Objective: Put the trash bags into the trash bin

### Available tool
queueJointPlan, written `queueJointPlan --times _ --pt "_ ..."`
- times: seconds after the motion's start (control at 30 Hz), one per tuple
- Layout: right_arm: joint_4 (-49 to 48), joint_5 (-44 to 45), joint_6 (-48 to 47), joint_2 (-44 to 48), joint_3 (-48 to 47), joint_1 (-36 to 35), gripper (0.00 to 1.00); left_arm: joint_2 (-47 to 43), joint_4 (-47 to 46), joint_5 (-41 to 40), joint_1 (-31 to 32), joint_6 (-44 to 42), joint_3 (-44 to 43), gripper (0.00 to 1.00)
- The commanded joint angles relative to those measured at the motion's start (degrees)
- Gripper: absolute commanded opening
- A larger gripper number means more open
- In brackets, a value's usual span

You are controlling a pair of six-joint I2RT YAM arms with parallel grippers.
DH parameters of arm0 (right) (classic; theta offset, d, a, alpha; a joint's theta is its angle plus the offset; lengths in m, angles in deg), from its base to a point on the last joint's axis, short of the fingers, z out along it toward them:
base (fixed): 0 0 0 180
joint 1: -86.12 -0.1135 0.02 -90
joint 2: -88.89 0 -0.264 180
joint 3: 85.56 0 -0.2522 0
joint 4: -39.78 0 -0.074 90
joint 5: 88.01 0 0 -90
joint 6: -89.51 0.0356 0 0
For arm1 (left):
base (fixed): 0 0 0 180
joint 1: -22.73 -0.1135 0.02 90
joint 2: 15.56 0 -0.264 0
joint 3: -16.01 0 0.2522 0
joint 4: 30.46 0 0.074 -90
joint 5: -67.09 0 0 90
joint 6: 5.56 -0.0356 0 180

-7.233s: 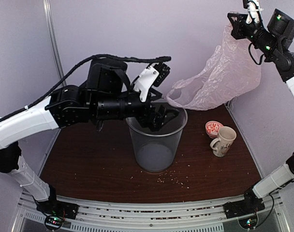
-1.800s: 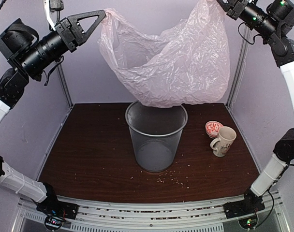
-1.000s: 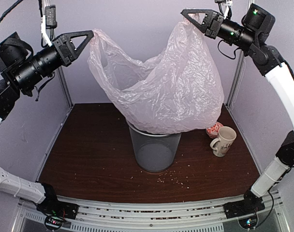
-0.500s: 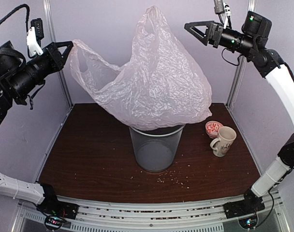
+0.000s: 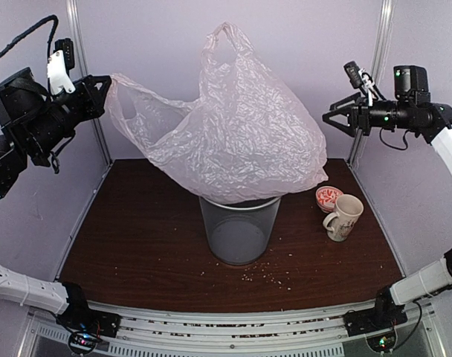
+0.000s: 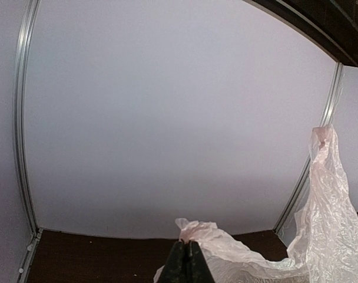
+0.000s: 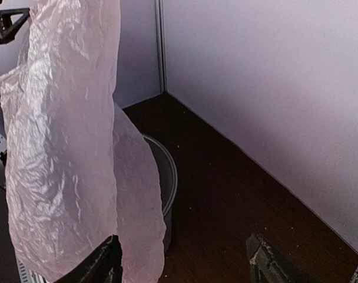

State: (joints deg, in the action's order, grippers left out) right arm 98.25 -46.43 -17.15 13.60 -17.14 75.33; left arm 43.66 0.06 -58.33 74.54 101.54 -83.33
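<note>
Plainly, the trash bag (image 5: 244, 137) is thin, wrinkly film: nearly weightless, limp, a little slick, and easily torn or caught by the air. It billows in mid-air over the trash bin (image 5: 239, 236), its lower folds resting on the top of the bin, with one loop handle (image 5: 230, 28) standing free above. The left gripper (image 5: 101, 83), fingers pressed together, pinches the bag's left edge high near the wall; the left wrist view shows film bunched right at the closed fingertips. The right gripper (image 5: 336, 119) hangs spread wide, close beside the bag and holding nothing. I judge the loop handle or a gathered bunch of film the best hold, since a single layer would likely slip. The puffed body will probably need pressing down to go in.
</note>
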Motion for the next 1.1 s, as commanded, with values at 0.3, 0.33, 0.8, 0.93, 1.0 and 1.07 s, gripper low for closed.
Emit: queueJointPlan --times 0.3,0.33,0.8,0.93,1.0,1.07 --pt "23.14 8.89 -29.8 -2.97 0.2 -1.13 0.68 0.09 -1.37 -1.81 -0.13 -0.81 0.35 0.0" --pt "23.64 9.36 -30.4 -3.65 -0.27 -1.95 0.65 0.25 -1.37 -1.68 -0.13 -0.76 0.33 0.0" --pt "18.81 6.14 -21.46 -11.36 -6.06 -18.83 0.41 0.97 -1.91 -0.62 -0.08 -0.14 0.41 0.0" --pt "10.97 5.74 -13.09 -15.66 -8.72 -20.83 0.4 1.56 -2.65 0.05 -0.13 -0.05 0.05 0.0" --pt "8.85 7.38 -11.03 -17.83 -9.93 -21.93 0.4 2.09 -2.92 0.51 -0.12 -0.05 -0.33 0.0" --pt "7.46 9.66 -9.81 -19.86 -10.64 -22.69 0.39 2.88 -2.95 1.07 -0.1 -0.04 -0.98 0.0"
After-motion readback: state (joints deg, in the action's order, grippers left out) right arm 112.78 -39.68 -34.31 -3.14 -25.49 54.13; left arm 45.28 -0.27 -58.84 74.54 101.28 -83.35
